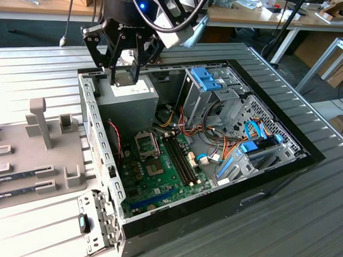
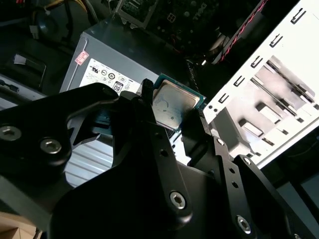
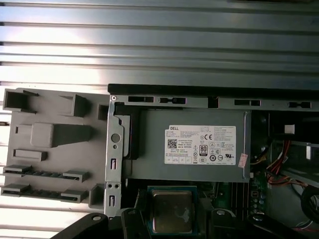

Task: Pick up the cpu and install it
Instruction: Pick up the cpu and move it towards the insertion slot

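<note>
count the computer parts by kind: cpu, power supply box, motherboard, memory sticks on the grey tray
cpu: 1, held by the jaws
power supply box: 1
motherboard: 1
memory sticks: 2, on the grey tray
total: 5

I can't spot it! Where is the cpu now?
The gripper holds the cpu over the grey power-supply box, at the exterior view's left of the open case.
</note>
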Controlling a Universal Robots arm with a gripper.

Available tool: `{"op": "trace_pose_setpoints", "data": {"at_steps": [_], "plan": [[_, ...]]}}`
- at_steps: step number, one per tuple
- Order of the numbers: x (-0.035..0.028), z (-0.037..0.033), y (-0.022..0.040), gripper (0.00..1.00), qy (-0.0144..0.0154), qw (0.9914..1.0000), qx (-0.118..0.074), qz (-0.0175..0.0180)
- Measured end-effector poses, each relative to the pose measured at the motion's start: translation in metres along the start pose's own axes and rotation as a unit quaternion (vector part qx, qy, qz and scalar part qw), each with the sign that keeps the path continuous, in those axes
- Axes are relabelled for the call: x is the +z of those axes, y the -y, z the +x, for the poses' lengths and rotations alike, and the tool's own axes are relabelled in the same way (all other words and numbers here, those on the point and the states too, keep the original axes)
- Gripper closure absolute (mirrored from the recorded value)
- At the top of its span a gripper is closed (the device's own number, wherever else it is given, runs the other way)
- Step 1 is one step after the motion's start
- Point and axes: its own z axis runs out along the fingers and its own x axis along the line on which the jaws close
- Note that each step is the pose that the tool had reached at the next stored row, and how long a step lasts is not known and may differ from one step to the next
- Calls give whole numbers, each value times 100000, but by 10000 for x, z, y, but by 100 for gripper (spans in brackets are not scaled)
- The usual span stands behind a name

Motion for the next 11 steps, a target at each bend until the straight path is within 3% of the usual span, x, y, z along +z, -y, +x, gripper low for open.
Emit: {"op": "trace_pose_setpoints", "data": {"at_steps": [11], "plan": [[51, -112, 41, 53, -3, 100000, 1, 43]]}}
